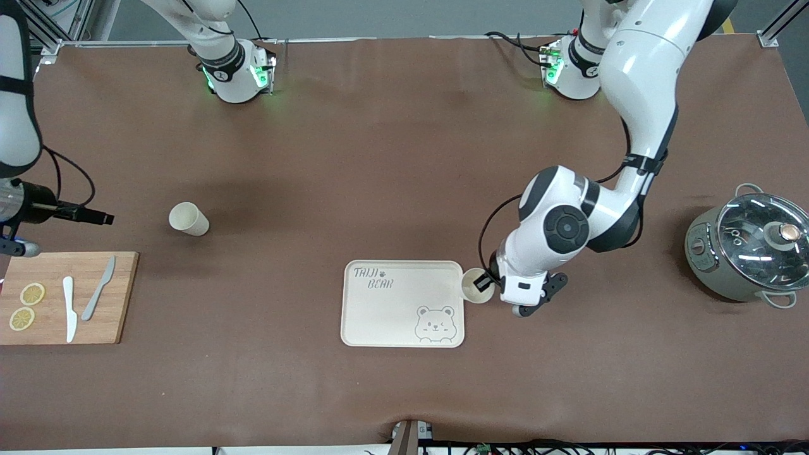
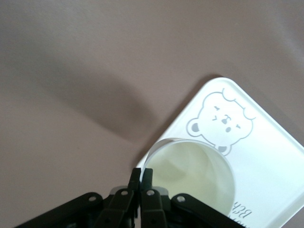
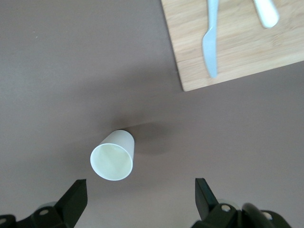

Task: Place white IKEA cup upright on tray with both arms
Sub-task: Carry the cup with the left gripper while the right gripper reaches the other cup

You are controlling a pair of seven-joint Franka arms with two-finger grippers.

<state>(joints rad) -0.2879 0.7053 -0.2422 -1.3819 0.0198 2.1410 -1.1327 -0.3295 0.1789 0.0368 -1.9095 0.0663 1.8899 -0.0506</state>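
Note:
One white cup (image 1: 475,285) is held mouth up in the air above the tray's (image 1: 402,303) edge toward the left arm's end. My left gripper (image 1: 485,282) is shut on its rim, one finger inside and one outside. In the left wrist view the left gripper (image 2: 141,179) pinches the cup (image 2: 190,178) wall over a corner of the tray (image 2: 266,156) by the bear drawing. A second white cup (image 1: 188,219) stands on the table toward the right arm's end. My right gripper (image 3: 141,197) hangs open above the table beside this cup (image 3: 113,156), with nothing between its fingers.
A wooden cutting board (image 1: 120,303) toward the right arm's end carries two lemon slices (image 1: 26,306), a white knife (image 1: 69,309) and a grey knife (image 1: 98,287). A grey pot with a glass lid (image 1: 752,249) stands toward the left arm's end.

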